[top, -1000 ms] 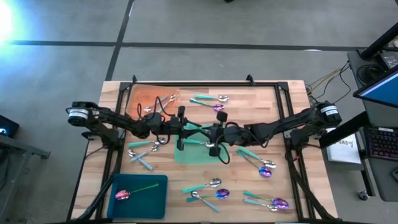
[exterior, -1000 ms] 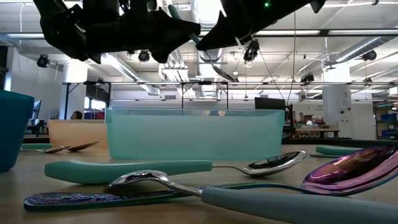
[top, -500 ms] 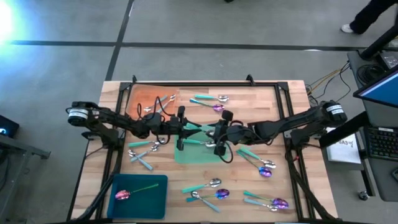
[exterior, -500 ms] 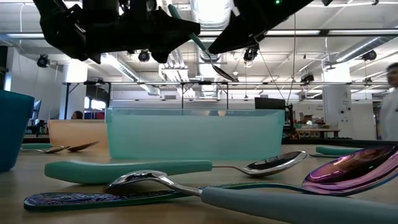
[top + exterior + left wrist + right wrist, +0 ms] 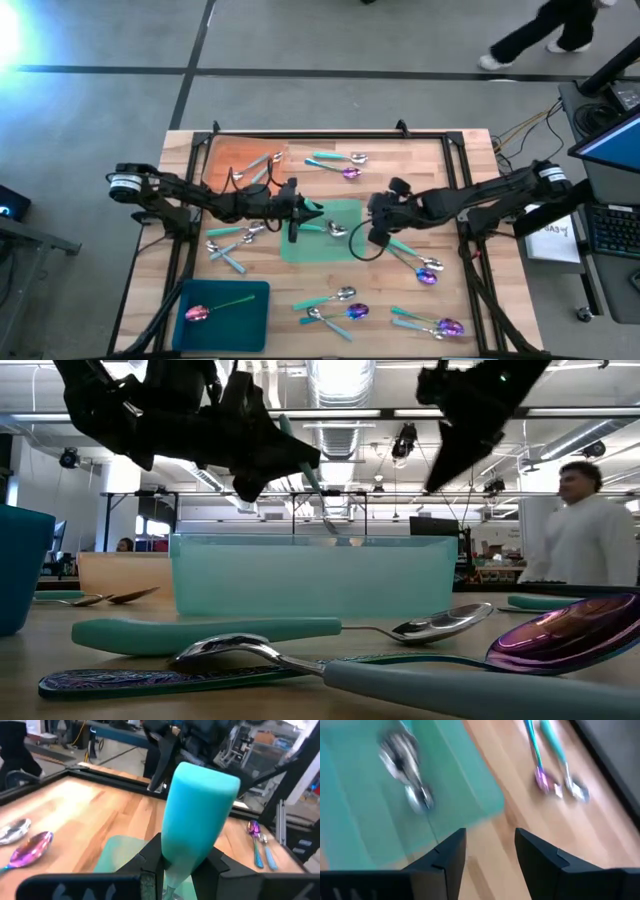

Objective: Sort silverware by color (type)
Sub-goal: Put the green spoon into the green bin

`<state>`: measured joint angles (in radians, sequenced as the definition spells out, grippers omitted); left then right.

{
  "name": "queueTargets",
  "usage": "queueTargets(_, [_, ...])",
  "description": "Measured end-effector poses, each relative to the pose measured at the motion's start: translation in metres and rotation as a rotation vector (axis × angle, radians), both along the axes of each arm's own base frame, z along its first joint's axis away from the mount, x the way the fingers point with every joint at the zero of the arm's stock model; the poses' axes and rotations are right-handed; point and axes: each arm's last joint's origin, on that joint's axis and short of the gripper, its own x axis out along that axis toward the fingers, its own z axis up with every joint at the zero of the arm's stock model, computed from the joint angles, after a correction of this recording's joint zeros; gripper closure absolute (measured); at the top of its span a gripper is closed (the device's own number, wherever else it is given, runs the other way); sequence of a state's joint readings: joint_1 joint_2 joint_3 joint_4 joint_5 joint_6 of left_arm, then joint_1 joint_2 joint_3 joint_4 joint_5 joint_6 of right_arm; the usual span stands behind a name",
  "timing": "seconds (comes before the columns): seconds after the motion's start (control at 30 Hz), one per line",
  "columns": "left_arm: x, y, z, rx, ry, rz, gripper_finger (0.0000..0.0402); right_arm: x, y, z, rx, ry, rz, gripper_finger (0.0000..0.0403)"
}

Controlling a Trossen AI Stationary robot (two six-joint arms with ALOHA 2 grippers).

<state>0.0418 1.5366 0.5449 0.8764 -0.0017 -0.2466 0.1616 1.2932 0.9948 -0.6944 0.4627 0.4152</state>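
Note:
My left gripper [image 5: 298, 213] [image 5: 182, 860] is over the green mat [image 5: 345, 248] at the table's middle. It is shut on a teal-handled spoon [image 5: 200, 805] [image 5: 312, 480]. My right gripper [image 5: 374, 222] [image 5: 490, 851] hangs open to the right of the mat with nothing between its fingers. A silver-headed spoon [image 5: 333, 229] lies on the green mat. An orange mat [image 5: 232, 155] at the far left holds silver pieces. A purple-headed spoon [image 5: 198, 313] lies on the teal mat [image 5: 245, 320] at the near left. My left gripper pinches the spoon between its two fingers at the narrow end of the teal handle [image 5: 186, 851]. The fingers come nearly level from the table's left. The handle's wide end [image 5: 205, 777] sticks out past the fingertips and upward. The spoon is tilted and clear of the table.
Loose spoons lie on the wood at the far middle [image 5: 340, 160], the left [image 5: 232, 248], the right [image 5: 415, 262], the near middle [image 5: 335, 305] and the near right [image 5: 430, 323]. A person [image 5: 588, 525] stands beyond the table.
My right gripper has opened, let go of the spoon and drawn back toward the table's right edge, tipping downward. The spoon stays in my left gripper, which has rolled; the spoon's head now hangs lower over the green mat.

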Motion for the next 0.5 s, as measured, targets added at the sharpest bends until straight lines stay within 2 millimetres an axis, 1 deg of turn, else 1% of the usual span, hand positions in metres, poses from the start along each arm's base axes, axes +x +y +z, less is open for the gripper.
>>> queueTargets(0.23, [0.000,-0.001,-0.004,-0.018,0.039,-0.001,0.0352,-0.011,-0.002,-0.022,0.031,0.201,-0.143,0.0257])
queueTargets(0.3, [-0.001,-0.002,-0.006,-0.029,0.061,-0.002,0.0350,-0.012,-0.001,-0.028,0.044,0.251,-0.141,0.0260])
queueTargets(0.5, [-0.002,-0.004,-0.012,-0.056,0.126,-0.009,0.0333,-0.008,0.002,-0.041,0.100,0.325,-0.117,0.0260])
